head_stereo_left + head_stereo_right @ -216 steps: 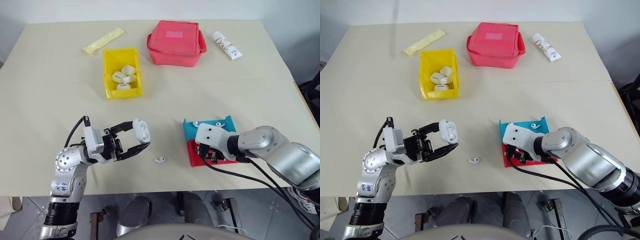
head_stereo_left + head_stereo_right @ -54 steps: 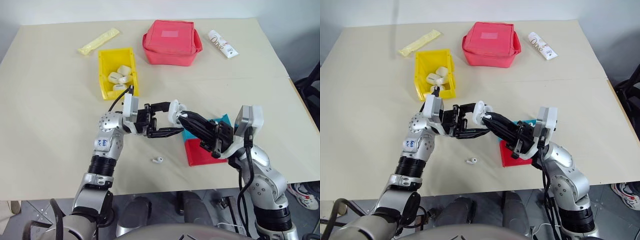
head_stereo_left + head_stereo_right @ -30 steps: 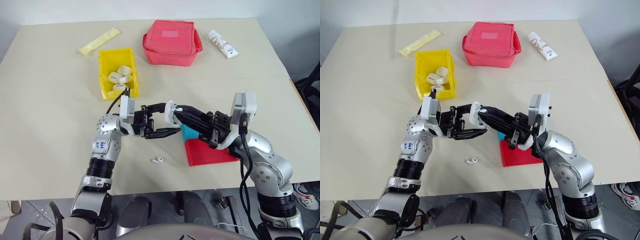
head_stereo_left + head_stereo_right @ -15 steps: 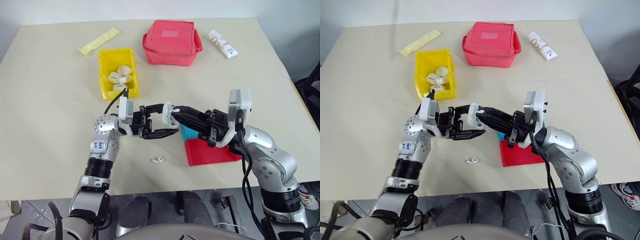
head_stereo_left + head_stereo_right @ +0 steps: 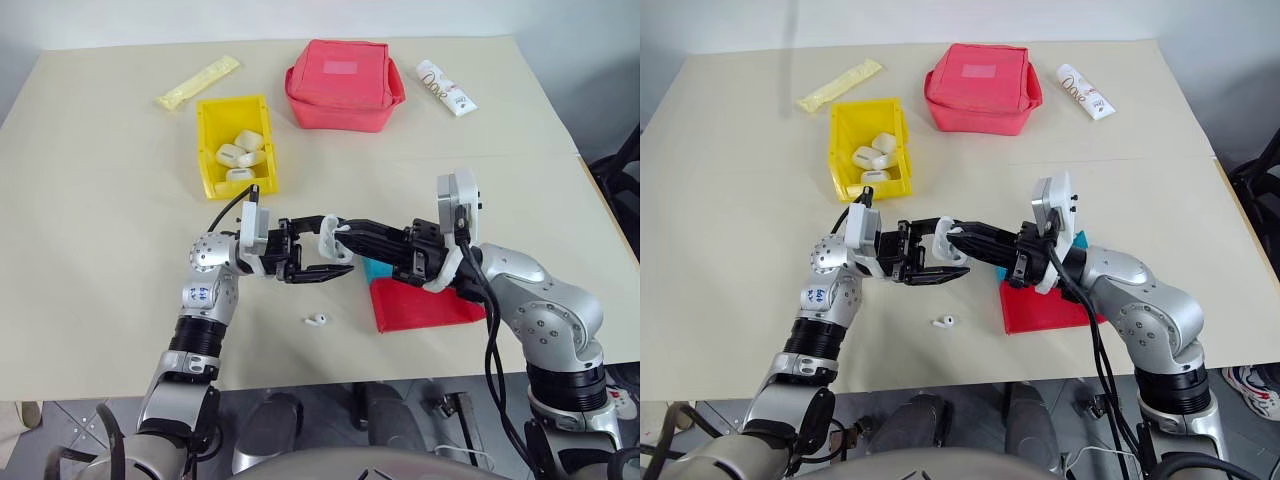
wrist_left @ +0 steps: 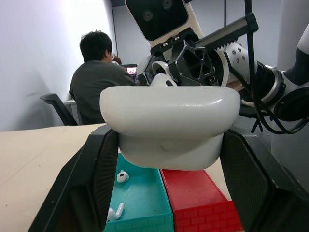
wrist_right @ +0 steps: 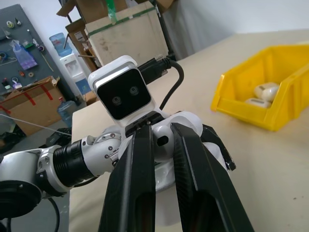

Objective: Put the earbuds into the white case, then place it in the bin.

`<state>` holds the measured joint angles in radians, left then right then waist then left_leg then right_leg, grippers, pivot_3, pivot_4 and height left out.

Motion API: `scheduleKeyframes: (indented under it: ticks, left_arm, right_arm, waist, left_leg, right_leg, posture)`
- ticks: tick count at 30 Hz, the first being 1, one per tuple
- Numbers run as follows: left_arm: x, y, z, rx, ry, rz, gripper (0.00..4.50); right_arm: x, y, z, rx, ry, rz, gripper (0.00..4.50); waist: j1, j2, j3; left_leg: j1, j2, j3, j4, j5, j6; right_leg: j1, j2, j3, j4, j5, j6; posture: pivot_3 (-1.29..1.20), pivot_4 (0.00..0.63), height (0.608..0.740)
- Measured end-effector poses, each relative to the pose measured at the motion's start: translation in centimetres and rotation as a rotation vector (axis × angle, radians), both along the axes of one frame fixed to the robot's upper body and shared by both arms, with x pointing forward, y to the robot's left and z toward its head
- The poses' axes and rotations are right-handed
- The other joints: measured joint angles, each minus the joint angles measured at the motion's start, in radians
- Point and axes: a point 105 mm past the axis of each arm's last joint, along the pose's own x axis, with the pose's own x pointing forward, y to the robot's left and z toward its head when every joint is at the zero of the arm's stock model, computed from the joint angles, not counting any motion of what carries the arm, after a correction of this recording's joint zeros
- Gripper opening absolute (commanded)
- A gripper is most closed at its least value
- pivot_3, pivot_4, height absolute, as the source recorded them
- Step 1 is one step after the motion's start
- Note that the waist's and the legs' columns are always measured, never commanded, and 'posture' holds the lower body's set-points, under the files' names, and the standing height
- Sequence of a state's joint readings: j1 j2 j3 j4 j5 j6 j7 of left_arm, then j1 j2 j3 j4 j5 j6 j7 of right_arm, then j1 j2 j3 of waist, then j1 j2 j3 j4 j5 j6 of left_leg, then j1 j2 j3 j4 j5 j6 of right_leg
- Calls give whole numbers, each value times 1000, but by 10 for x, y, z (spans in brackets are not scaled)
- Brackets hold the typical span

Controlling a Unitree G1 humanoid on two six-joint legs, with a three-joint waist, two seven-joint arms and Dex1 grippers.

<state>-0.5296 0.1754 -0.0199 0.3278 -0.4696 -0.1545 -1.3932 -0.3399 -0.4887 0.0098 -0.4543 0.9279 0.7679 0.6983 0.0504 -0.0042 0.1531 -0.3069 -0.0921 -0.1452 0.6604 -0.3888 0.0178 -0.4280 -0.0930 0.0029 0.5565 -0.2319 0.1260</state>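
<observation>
Midair, left claw (image 5: 322,252) clamping white case (image 6: 170,124), right claw (image 7: 163,145) (1 earbud (image 7: 161,141) pinched) at its opening.

Five white cases (image 5: 238,155), four earbuds (image 5: 318,320), one yellow bin (image 5: 215,112), one red pouch (image 5: 343,85), one blue-and-red tray (image 5: 420,305).

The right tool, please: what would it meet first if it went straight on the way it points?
Most likely the white case held in the left tool; the right tool, pinching an earbud, is right at it.

bin (image 5: 236,146) behind l tool (image 5: 322,249) w/ case (image 5: 328,237); tray (image 5: 420,300) right.
</observation>
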Motion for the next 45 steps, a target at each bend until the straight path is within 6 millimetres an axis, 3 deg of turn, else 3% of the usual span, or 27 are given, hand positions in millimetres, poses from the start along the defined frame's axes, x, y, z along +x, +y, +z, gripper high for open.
scheduleKeyframes:
  ticks: [45]
  left_arm:
    - [2, 5, -2, 43, 4, 11, 2782]
  right_arm:
    - [4, -2, 1, 16, 85, -7, 343]
  waist:
    - [0, 0, 0]
  left_leg:
    - [0, 0, 0, 0, 0, 0]
  right_leg:
    - [0, 0, 0, 0, 0, 0]
  posture:
    - [0, 150, 740]
